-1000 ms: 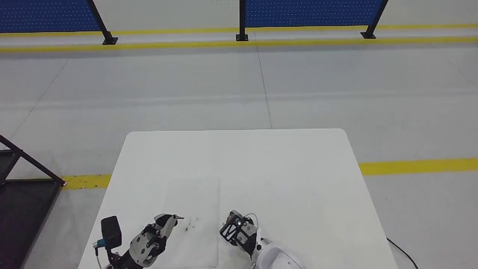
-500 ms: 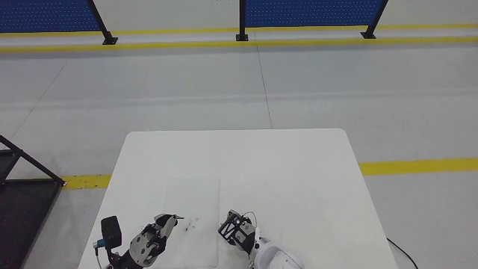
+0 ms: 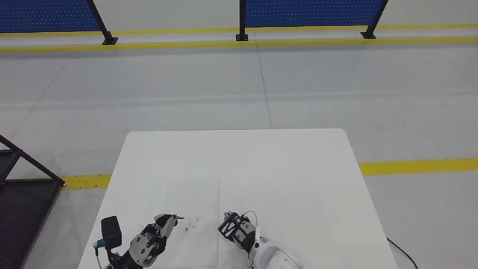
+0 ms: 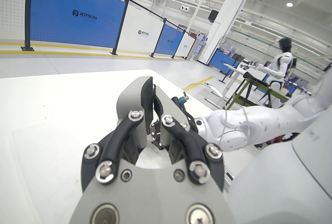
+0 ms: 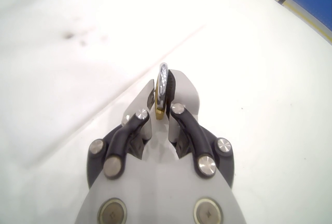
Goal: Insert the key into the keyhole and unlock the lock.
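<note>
The right tool [image 3: 231, 226], gripping the lock [image 5: 162, 81], edged slightly toward the left tool [image 3: 172, 220].

You find both grippers close to the near edge of the table [image 3: 299, 172]. The left gripper [image 3: 172, 220] is over the left part, and the right gripper [image 3: 228, 227] is about at the middle, to the right of it; they are near each other but apart. Between them, some small specks [image 3: 191, 223] lie on the table surface. The lock [image 5: 163, 85] sits between the fingers of the right gripper, its shackle toward the fingertips and its body deeper inside. A rack [image 3: 19, 168] stands left of the table. Far behind the table, a fence [image 3: 239, 0] runs across the floor.
</note>
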`<action>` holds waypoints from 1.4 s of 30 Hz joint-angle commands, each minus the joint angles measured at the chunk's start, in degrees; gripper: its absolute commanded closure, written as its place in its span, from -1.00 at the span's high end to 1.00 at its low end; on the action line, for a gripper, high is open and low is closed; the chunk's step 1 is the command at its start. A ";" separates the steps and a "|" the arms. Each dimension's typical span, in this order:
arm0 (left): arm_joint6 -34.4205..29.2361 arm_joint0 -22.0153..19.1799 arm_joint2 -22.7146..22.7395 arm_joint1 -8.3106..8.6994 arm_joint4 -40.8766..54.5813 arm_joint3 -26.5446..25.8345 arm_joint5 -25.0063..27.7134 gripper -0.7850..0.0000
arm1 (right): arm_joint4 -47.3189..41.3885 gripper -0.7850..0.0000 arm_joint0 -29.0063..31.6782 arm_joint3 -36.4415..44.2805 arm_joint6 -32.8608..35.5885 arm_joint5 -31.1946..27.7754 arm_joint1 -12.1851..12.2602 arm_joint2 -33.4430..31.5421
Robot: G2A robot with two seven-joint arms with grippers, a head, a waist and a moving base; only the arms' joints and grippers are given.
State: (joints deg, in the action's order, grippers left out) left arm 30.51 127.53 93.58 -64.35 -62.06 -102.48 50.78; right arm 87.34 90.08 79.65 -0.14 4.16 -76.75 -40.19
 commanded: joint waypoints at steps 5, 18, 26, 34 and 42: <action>-0.13 -0.13 -0.06 -0.01 0.11 -0.10 -0.16 -1.00 | -6.66 -1.00 3.71 6.17 -8.51 -1.81 1.38 -5.91; 2.51 -0.26 -3.99 -0.47 7.51 -2.78 3.24 -1.00 | -29.95 -1.00 10.62 17.27 -17.20 -26.26 4.48 -18.46; 1.90 -0.61 -4.77 -0.51 9.07 -2.14 3.66 -1.00 | -31.17 -1.00 10.65 17.64 -16.82 -27.75 4.60 -18.81; 1.90 -0.61 -4.77 -0.51 9.07 -2.14 3.66 -1.00 | -31.17 -1.00 10.65 17.64 -16.82 -27.75 4.60 -18.81; 2.79 -2.60 -12.11 -1.31 18.64 -1.30 6.45 -1.00 | -41.47 -1.00 9.68 14.53 -22.40 -32.61 3.56 -15.77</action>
State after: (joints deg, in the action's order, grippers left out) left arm 32.81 125.24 82.80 -65.53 -45.03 -104.28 56.45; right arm 47.39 100.03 94.86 -21.29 -27.61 -73.01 -56.49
